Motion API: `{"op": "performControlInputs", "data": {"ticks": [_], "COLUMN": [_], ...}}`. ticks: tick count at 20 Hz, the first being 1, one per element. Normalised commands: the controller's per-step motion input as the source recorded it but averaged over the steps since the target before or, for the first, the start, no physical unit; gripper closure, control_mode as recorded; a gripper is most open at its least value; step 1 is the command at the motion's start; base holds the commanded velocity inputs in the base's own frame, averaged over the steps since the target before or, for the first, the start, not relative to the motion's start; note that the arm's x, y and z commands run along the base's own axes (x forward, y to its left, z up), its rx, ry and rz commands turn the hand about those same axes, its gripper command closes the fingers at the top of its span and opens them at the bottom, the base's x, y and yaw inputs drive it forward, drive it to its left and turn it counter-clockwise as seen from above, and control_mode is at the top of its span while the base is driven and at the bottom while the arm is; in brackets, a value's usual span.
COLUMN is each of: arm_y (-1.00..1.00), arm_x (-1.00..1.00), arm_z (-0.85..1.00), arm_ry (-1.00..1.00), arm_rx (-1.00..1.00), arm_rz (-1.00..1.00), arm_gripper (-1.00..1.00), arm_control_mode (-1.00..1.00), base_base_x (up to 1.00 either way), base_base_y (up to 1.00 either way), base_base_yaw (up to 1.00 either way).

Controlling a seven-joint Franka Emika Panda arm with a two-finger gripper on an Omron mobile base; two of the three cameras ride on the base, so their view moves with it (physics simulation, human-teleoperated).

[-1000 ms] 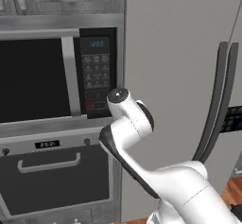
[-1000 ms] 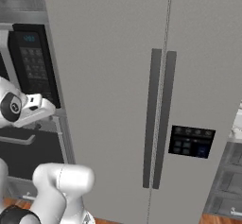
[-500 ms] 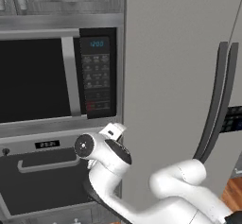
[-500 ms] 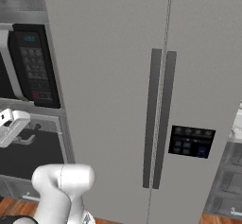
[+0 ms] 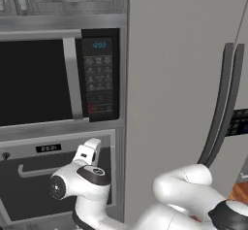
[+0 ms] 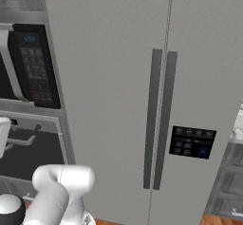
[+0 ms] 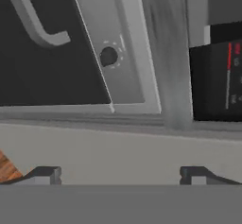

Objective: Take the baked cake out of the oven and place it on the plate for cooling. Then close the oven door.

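Facing the oven (image 5: 58,149) from close in, the gripper (image 7: 116,173) has its two dark fingertips (image 7: 45,175) spread far apart with nothing between them, short of the steel front. In the left base view the hand sits low in front of the oven door (image 5: 29,188), whose dark glass panel fills the lower left below a narrow control strip with a small black display (image 5: 48,148). The door looks shut, flush in its steel frame, with its long axis running sideways across the cabinet. Its curved silver handle (image 5: 36,170) runs the same way just under the control strip; in the hand view the handle appears tilted because the camera is rolled. A dark knob (image 7: 108,56) sits on the steel frame just beside the corner of the glass. Directly above the oven is the microwave (image 5: 48,81) with its keypad, its lower edge close over the control strip. To the right, the refrigerator's tall grey left door (image 5: 169,78) stands right against the oven's edge, leaving little room on that side. Farther right are the refrigerator's two long vertical handles. Wooden floor (image 7: 7,166) shows below.
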Motion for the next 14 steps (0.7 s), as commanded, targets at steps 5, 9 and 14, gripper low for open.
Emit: {"op": "performControlInputs", "data": {"ticks": [5, 9, 14], "arm_y": [0.62, 0.40, 0.20], "arm_x": [0.30, 0.49, 0.52], "arm_z": [-0.39, -0.41, -0.35], "arm_ry": [0.01, 0.01, 0.00], "arm_rx": [-0.25, -0.11, 0.00], "arm_rz": [0.21, 0.29, 0.25], "arm_gripper": [-1.00, -1.00, -1.00], "arm_control_mode": [-1.00, -1.00, -1.00], "base_base_x": [0.00, 0.00, 0.00], "base_base_y": [0.00, 0.00, 0.00], "base_base_yaw": [0.00, 0.00, 0.00]}}
